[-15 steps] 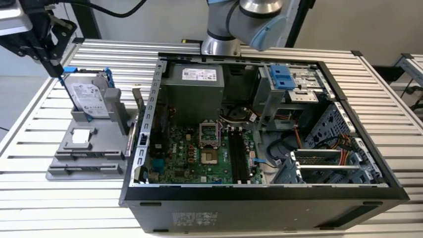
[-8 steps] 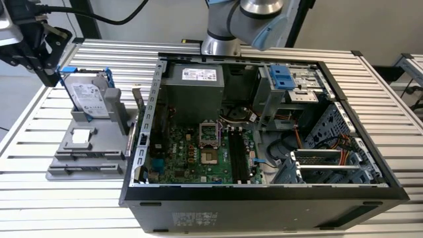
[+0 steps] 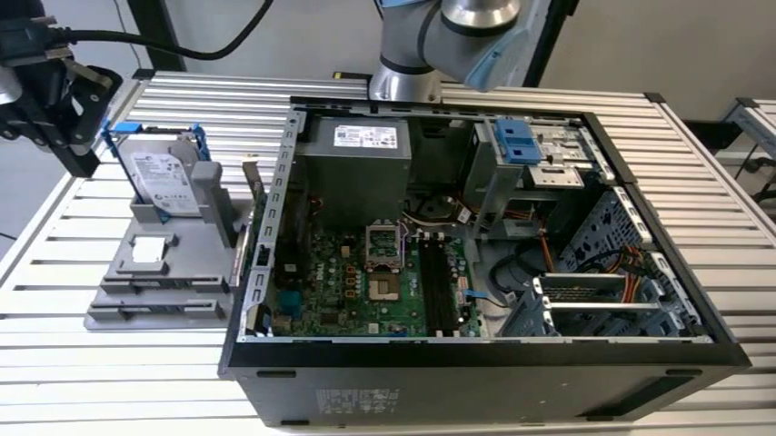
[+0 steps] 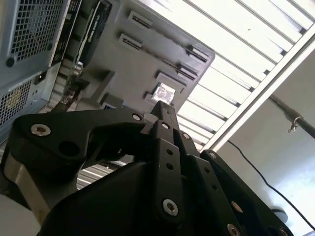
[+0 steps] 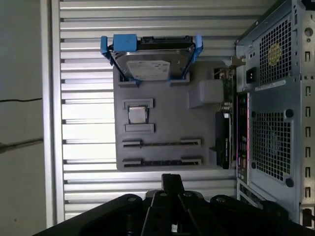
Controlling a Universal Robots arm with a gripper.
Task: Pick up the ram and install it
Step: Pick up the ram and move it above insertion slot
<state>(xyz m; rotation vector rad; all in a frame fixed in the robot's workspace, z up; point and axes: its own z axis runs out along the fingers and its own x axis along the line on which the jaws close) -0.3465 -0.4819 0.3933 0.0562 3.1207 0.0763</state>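
One arm, one claw. At the exterior view's far left we see the gripper (image 3: pixel 75 153) hanging in the air above the slatted table (image 3: pixel 49 272), about level with the top of the hard drive and apart from it. Its fingers are drawn together with nothing between them. In both wrist views the linkages meet at a single tip. It touches nothing.

Next to the right, a grey holder (image 3: pixel 182 259) sits on the table. At its back a silver hard drive (image 3: pixel 164 177) in a blue frame stands on edge. In front of that, a small square chip (image 3: pixel 148 250) lies in its own pocket. Along the holder's front run two long slots, side by side. The ram (image 3: pixel 155 312) lies flat in the front one, a thin dark stick between grey end clips, well apart from the gripper. The slot beside it also shows a dark strip; we cannot tell whether that is a second stick. Between holder and case, a dark card (image 5: pixel 224 142) stands on edge.

Further right, the open computer case (image 3: pixel 485 363) lies on its side with the motherboard (image 3: pixel 352 282) facing up. Black memory slots (image 3: pixel 434 282) run beside the processor socket (image 3: pixel 385 263). A grey power supply (image 3: pixel 358 154) sits at the back. The arm's base (image 3: pixel 406 84) stands behind the case.
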